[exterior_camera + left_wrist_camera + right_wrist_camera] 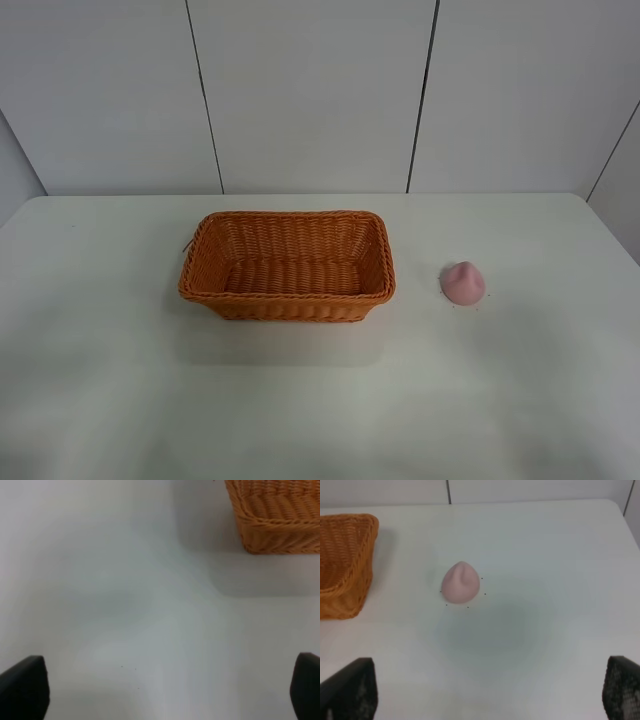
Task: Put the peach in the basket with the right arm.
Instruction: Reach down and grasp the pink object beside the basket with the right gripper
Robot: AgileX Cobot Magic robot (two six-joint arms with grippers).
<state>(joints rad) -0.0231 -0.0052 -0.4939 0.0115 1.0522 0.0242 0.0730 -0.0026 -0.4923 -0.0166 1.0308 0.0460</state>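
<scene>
The pale-pink peach [463, 283] rests on the white table to the right of the orange-brown wicker basket [287, 265], apart from it. The basket holds nothing. No arm shows in the exterior high view. In the right wrist view the peach [461, 582] lies ahead of my right gripper [487, 692], whose two black fingertips [351, 690] stand wide apart with nothing between them; a corner of the basket [342, 565] shows at the side. My left gripper [165, 692] is likewise open over bare table, with the basket's corner [275, 515] beyond it.
The white table [320, 400] ends at a pale panelled wall [310, 90] behind the basket. Its right edge runs well away from the peach.
</scene>
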